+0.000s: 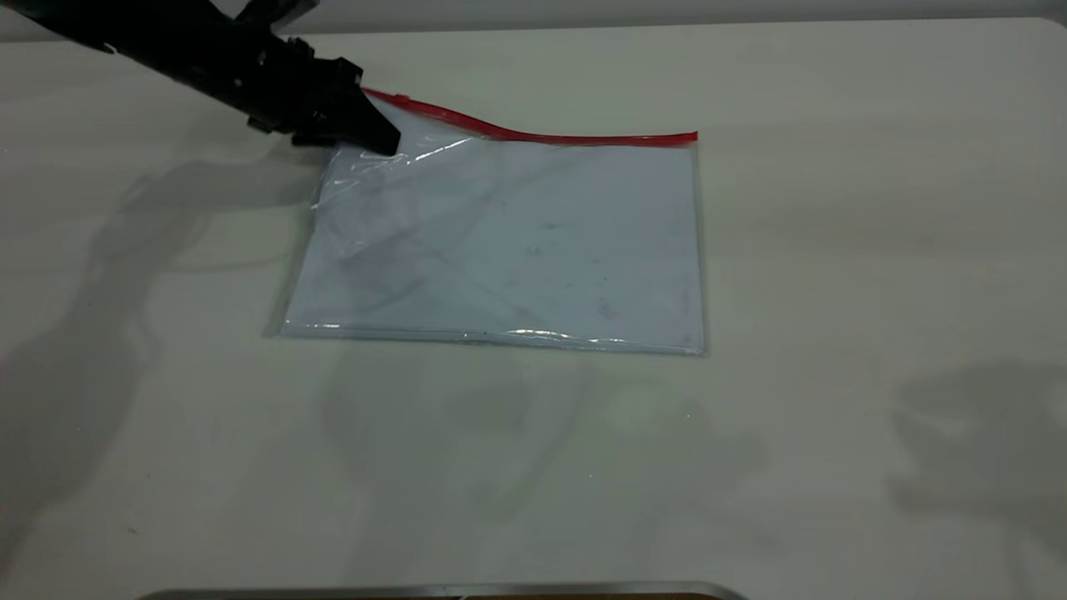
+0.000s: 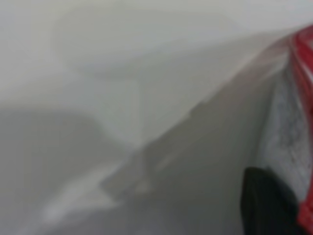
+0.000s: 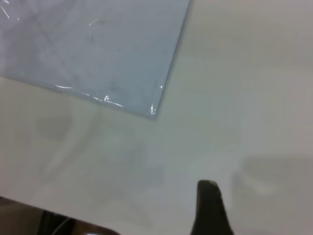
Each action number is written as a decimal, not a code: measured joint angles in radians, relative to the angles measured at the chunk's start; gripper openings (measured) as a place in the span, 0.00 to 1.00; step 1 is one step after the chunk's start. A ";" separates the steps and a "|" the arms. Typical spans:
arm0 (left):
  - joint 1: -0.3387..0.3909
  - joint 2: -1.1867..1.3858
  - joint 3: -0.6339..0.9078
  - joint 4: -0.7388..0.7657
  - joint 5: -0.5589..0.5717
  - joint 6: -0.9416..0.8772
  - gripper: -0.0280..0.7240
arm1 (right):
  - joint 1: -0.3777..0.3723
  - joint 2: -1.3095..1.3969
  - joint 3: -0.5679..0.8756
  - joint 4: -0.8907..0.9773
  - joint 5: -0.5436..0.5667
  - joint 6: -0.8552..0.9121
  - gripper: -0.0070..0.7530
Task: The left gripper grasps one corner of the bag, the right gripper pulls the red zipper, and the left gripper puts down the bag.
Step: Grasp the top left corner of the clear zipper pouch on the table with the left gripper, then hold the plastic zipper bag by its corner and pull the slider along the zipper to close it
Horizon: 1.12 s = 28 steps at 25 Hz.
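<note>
At the bag's [image 1: 508, 242] far corner [image 1: 367, 137], left end effector [image 1: 379, 142], grip indiscernible.

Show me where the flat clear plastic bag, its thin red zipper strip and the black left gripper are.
Flat clear plastic bag [image 1: 517, 250], exterior view, on its pale middle.
Thin red zipper strip [image 1: 583, 138], exterior view, on its right half.
Black left gripper [image 1: 379, 142], exterior view, at its fingertips on the bag's corner.

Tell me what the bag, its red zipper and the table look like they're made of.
The bag: thin clear glossy plastic film, judging by bright glints and creases. The red zipper: probably flexible plastic, since it bows upward toward the left gripper. The table: smooth matte off-white surface, likely laminate; it shows only soft shadows.
</note>
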 joint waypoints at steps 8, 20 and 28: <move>-0.004 0.006 -0.247 0.025 0.281 0.293 0.11 | 0.007 0.108 -0.072 0.043 -0.041 -0.159 0.75; -0.169 0.006 -0.357 0.275 0.396 0.413 0.11 | 0.182 0.589 -0.398 0.295 -0.064 -0.593 0.75; -0.300 0.006 -0.361 0.406 0.404 0.472 0.11 | 0.194 0.780 -0.531 0.561 0.010 -0.916 0.75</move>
